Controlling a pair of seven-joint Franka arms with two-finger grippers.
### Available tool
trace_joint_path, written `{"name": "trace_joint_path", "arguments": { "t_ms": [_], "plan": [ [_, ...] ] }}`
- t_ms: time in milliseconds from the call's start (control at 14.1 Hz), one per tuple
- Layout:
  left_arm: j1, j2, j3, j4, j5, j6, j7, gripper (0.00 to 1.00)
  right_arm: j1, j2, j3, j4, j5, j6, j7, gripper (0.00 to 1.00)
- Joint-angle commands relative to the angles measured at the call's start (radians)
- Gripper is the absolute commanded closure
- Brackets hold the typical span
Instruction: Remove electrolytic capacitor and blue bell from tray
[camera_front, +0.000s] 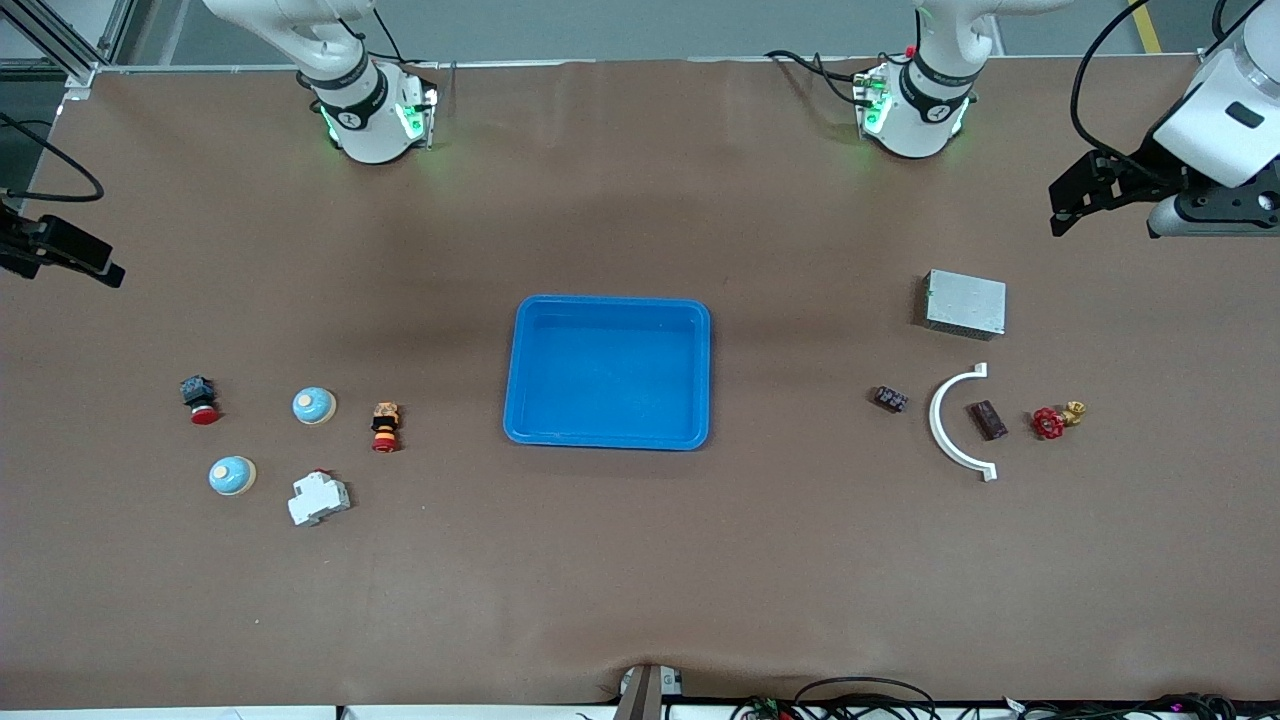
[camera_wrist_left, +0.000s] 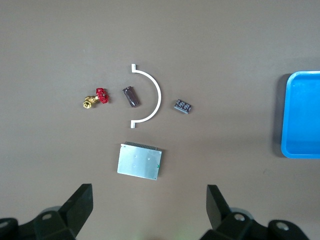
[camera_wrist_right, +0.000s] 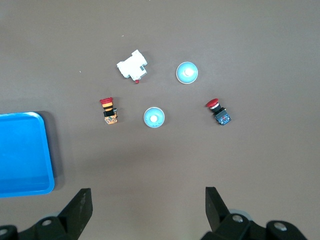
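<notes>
A dark brown capacitor (camera_front: 987, 419) (camera_wrist_left: 131, 96) lies inside the curve of a white arc piece (camera_front: 955, 420) at the left arm's end of the table. Two light-blue dome bells (camera_front: 314, 405) (camera_front: 232, 475) sit at the right arm's end, seen from above as bells (camera_wrist_right: 154, 117) (camera_wrist_right: 187, 73). A blue tray (camera_front: 610, 370) stands empty in the middle. My left gripper (camera_wrist_left: 150, 200) hangs open high over the bare table beside a silver box (camera_wrist_left: 140, 161). My right gripper (camera_wrist_right: 148, 200) hangs open high over bare table, apart from the bells. Neither holds anything.
Near the capacitor lie a small dark component (camera_front: 890, 399), a red-handled brass valve (camera_front: 1055, 420) and the silver box (camera_front: 964, 303). By the bells lie a red push button (camera_front: 200, 400), an orange-and-red switch (camera_front: 385, 426) and a white breaker (camera_front: 318, 498).
</notes>
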Motion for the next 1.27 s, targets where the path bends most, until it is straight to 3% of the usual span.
{"name": "trace_joint_path", "arguments": {
  "t_ms": [0, 1202],
  "plan": [
    [-0.001, 0.016, -0.007, 0.027, 0.024, -0.005, -0.005, 0.0, 0.0, -0.029, 0.003, -0.027, -0.019, 0.007, -0.003, 0.0],
    [0.008, 0.021, -0.006, 0.048, 0.021, -0.007, -0.008, 0.0, 0.003, -0.029, 0.007, -0.02, -0.035, -0.002, 0.012, 0.0]
  ]
}}
